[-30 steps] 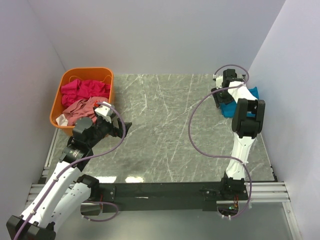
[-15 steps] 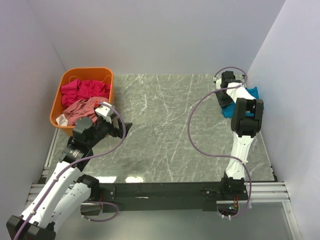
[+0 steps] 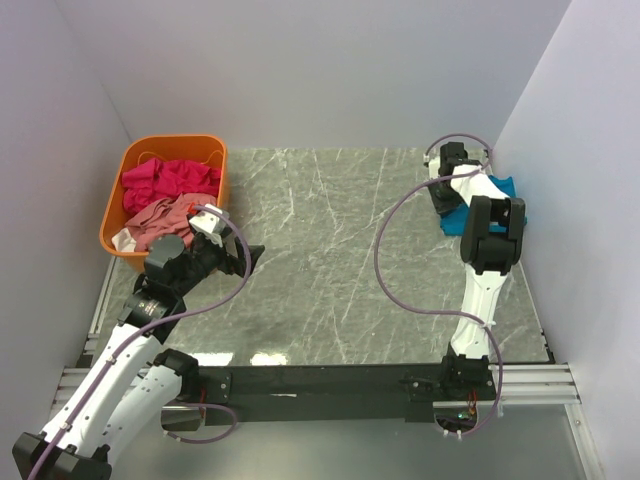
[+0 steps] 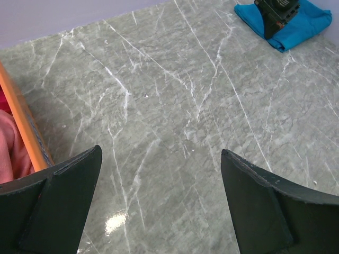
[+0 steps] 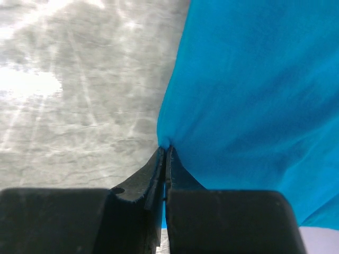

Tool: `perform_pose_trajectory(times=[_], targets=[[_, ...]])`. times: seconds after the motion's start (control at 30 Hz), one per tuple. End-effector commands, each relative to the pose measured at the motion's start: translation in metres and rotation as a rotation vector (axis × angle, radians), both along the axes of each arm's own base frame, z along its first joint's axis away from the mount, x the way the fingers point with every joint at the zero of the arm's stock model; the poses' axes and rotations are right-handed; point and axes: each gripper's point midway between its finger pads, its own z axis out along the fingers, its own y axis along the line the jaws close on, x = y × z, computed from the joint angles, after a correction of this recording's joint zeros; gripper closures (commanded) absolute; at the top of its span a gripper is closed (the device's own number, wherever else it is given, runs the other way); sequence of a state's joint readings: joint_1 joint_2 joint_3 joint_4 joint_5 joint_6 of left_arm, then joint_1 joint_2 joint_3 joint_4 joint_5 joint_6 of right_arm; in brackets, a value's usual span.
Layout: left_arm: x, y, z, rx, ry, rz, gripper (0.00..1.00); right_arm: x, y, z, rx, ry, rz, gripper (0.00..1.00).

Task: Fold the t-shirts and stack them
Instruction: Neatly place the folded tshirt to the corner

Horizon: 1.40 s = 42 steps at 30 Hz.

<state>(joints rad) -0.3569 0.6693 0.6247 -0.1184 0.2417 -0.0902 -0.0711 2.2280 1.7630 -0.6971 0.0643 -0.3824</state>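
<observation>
Here the right gripper (image 5: 165, 151) is clenched on the teal-blue t-shirt (image 5: 238, 79). Its two fingers are pressed together, with a small peak of cloth nipped at their tips. The grip sits at the shirt's left-hand edge, where the fabric meets the grey veined table (image 5: 79, 106).

Handling (a judgement): the shirt is soft, limp cotton, light enough to lift from one pinch but sure to sag and trail from it. An edge pinch may catch only the top layer, so the rest could drag along the table or unfurl unevenly. A hem corner or a shoulder seam should give a truer hold for spreading it flat, and the second arm would be wanted at the matching corner.

Appearance: plain, saturated teal, without print. Ahead of the right fingers it is smooth, with only shallow creases radiating from the nipped point. From overhead it is a compact patch under and just beyond the right gripper, close to the side wall. The arm covers much of it, so whether it lies folded or merely bunched cannot be told.

The left gripper (image 4: 161, 153) is released, its fingers spread wide over bare table and holding nothing. The orange basket (image 3: 175, 143) stands just beside its left finger. In the basket lie the magenta-pink t-shirt (image 3: 170, 178) and, nearer the gripper, the salmon-pink t-shirt (image 3: 160, 215), both crumpled. The teal shirt lies well apart from this gripper, far ahead and to its right.
</observation>
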Motion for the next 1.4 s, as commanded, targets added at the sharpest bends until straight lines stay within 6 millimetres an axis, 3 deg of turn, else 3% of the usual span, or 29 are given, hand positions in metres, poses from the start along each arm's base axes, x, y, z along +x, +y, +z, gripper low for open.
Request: perform_pose_trajectory(times=[0.0, 0.2, 0.5, 0.7, 0.87, 0.9, 1.0, 1.07, 1.17, 1.37], targets=[[-0.002, -0.003, 0.009, -0.006, -0.043, -0.026, 0.0, 0.002, 0.024, 0.009, 0.053, -0.01, 0.031, 0.97], [-0.003, -0.003, 0.009, -0.007, -0.042, -0.029, 0.01, 0.0, 0.037, 0.012, 0.064, -0.011, 0.056, 0.98], [-0.003, -0.003, 0.009, -0.006, -0.043, -0.027, 0.01, -0.005, 0.036, 0.016, 0.053, -0.011, 0.074, 0.97], [-0.003, -0.003, 0.009, -0.005, -0.044, -0.029, 0.01, -0.006, 0.035, 0.029, 0.04, -0.034, 0.086, 0.88], [-0.003, -0.003, 0.009, -0.006, -0.047, -0.026, 0.0, -0.01, 0.043, 0.071, 0.075, -0.115, 0.127, 0.59], [-0.003, -0.003, 0.009, -0.005, -0.045, -0.026, 0.01, -0.01, 0.045, 0.092, 0.081, -0.161, 0.139, 0.57], [-0.003, -0.004, 0.008, -0.005, -0.038, -0.03, 0.01, -0.017, 0.052, 0.121, 0.147, -0.218, 0.18, 0.5], [-0.003, -0.003, 0.009, -0.005, -0.044, -0.029, 0.0, -0.02, 0.056, 0.128, 0.204, -0.231, 0.189, 0.5], [-0.003, -0.003, 0.01, -0.008, -0.047, -0.029, 0.01, -0.026, 0.051, 0.117, 0.227, -0.183, 0.175, 0.52], [-0.004, -0.004, 0.011, -0.009, -0.05, -0.033, 0.0, -0.032, 0.048, 0.069, 0.257, -0.079, 0.136, 0.66]])
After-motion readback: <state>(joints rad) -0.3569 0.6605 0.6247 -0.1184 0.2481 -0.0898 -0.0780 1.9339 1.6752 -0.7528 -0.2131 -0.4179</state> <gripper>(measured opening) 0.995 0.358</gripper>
